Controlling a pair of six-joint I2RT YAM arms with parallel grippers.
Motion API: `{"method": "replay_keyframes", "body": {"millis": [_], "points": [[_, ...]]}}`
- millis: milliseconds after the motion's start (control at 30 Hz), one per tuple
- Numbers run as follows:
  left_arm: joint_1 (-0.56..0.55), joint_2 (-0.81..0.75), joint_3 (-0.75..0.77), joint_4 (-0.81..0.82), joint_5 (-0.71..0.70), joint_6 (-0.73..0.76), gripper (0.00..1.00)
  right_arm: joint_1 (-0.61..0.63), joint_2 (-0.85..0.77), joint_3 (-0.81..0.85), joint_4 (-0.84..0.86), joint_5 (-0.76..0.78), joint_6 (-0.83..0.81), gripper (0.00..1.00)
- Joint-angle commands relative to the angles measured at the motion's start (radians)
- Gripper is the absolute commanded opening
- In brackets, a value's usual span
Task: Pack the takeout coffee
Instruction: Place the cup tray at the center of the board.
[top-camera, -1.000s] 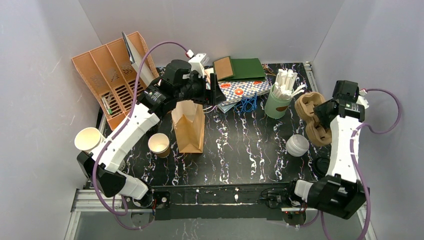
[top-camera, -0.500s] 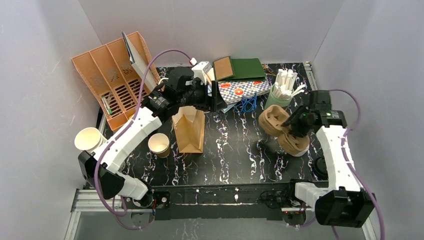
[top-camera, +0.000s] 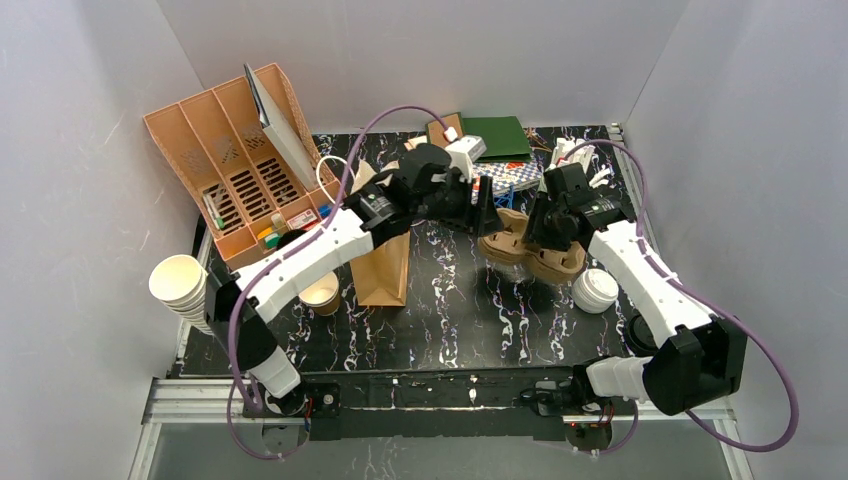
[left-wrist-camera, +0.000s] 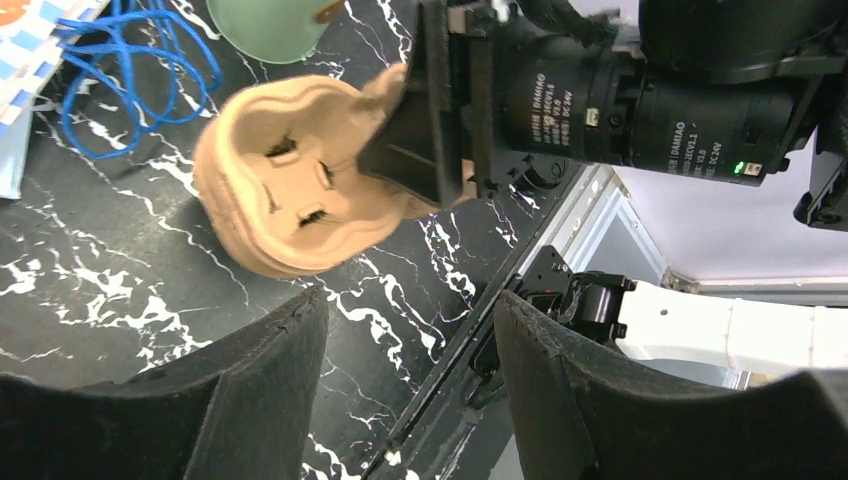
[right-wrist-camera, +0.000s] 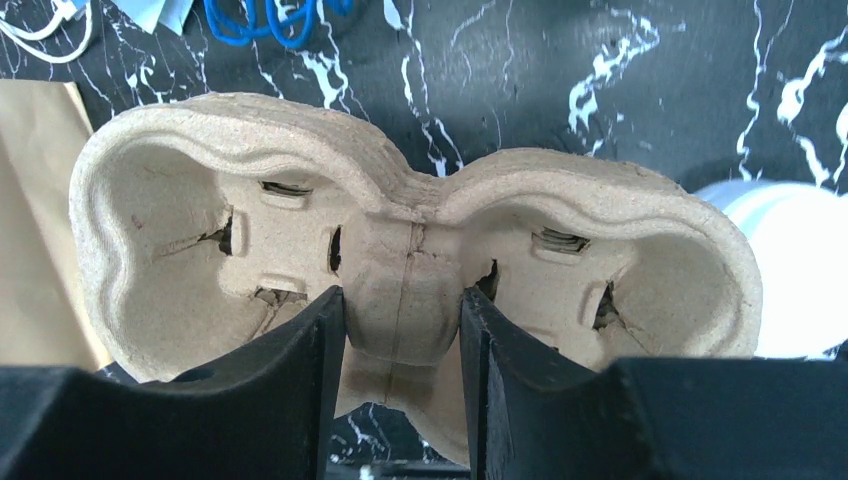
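Over mid-table | right gripper (right-wrist-camera: 402, 312) clamped on middle bridge of pulp cup carrier (right-wrist-camera: 250, 180) | left gripper (left-wrist-camera: 410, 310) jaws apart, empty, near carrier's end | tan paper cup (top-camera: 320, 291) upright beside paper bag (top-camera: 380, 268) | white lids (top-camera: 596, 290) stacked by right arm

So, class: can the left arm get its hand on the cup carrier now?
Probably yes: the left hand is open and one end of the cup carrier lies just ahead, nothing between; the right hand clamps only its middle.
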Motion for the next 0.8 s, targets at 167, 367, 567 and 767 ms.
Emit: {"method": "replay_keyframes", "body": {"millis": [167,367,567,767], "points": [[-0.056,0.006,-0.139,0.136,-0.155,-0.071,0.52,0.001,-0.048,-0.140,0.304,-0.031,-0.200,0.62],[-0.056,-0.016,-0.301,0.209,-0.202,-0.109,0.35,0.002,-0.061,-0.158,0.257,-0.046,-0.234,0.73],[-0.056,-0.039,-0.357,0.233,-0.247,-0.112,0.26,0.018,-0.137,-0.207,0.362,-0.223,-0.338,0.59],[-0.045,0.017,-0.364,0.244,-0.288,-0.128,0.18,0.075,-0.086,-0.189,0.500,-0.354,-0.452,0.50]]}}
